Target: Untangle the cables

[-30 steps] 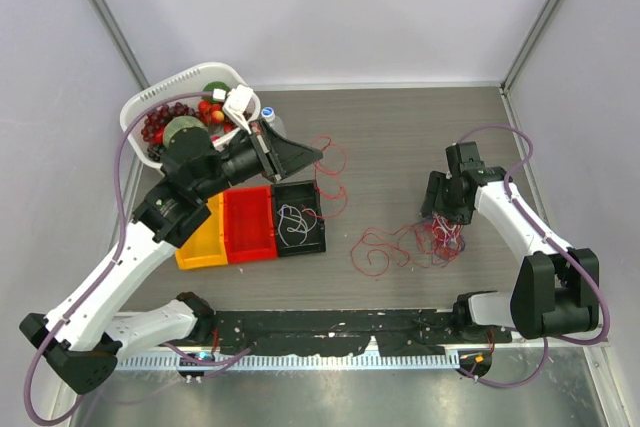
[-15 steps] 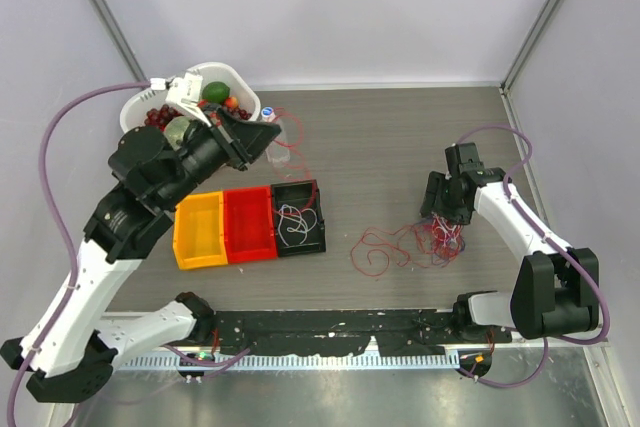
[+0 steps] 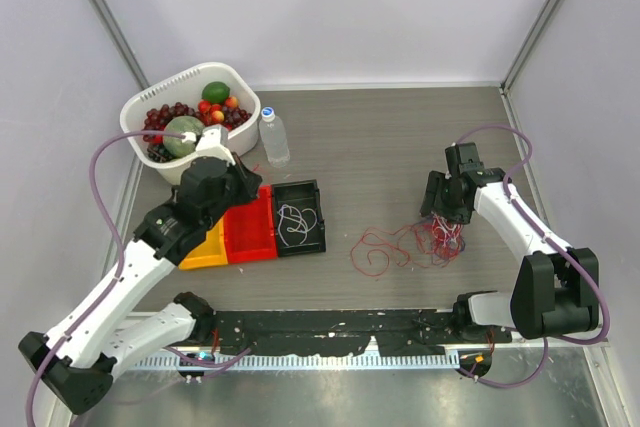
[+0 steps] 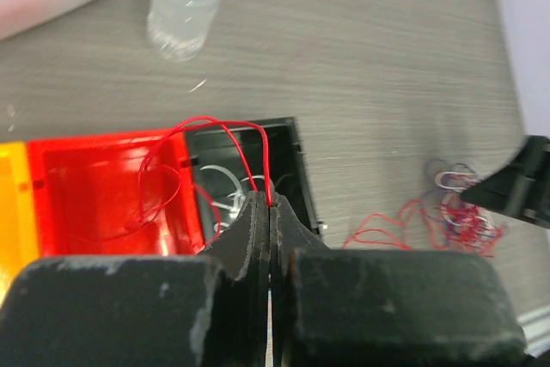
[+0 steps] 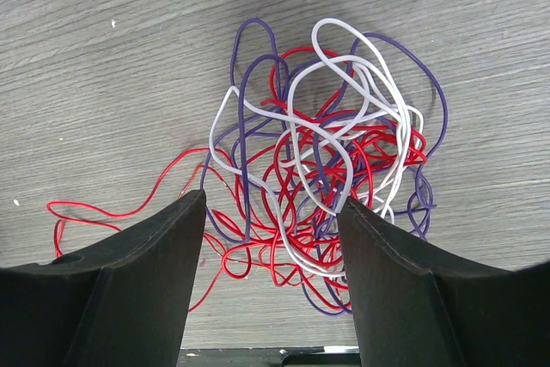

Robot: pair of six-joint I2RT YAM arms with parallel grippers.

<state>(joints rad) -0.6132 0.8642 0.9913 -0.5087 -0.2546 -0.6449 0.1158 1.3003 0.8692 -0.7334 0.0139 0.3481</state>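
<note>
The cables (image 5: 326, 169), a knot of red, white and purple loops, lie on the table (image 3: 400, 137) right of centre. Loose red strands trail left from the knot. The right gripper (image 5: 268, 204) hangs over the knot with its jaws spread wide, one finger on either side of its near part. Whether the tips touch a strand cannot be told.

One red cable (image 4: 258, 148) is apart from the knot. The left gripper (image 4: 270, 204) is clamped on it, jaws pressed together, and the cable arches up and drops over the red bin (image 4: 94, 186). A white cable (image 3: 292, 222) lies coiled in the black bin (image 3: 297, 185).

Bare table shows between the black bin and the trailing red strands, and a wide strip runs behind the knot to the back wall. The right arm stands between the knot and the table's right edge. To the left, the black, red and yellow bin (image 3: 205, 252) sit touching in a row. A basket (image 3: 135, 107) of fruit fills the back left corner, with a bottle (image 3: 274, 137) just beside it.

From above, the left arm covers part of the red and yellow bins, and the held cable is too thin to make out. Its far end cannot be traced. The right fingers hide the knot's far edge. In the left wrist view the bottle is blurred and cut off at the top.
</note>
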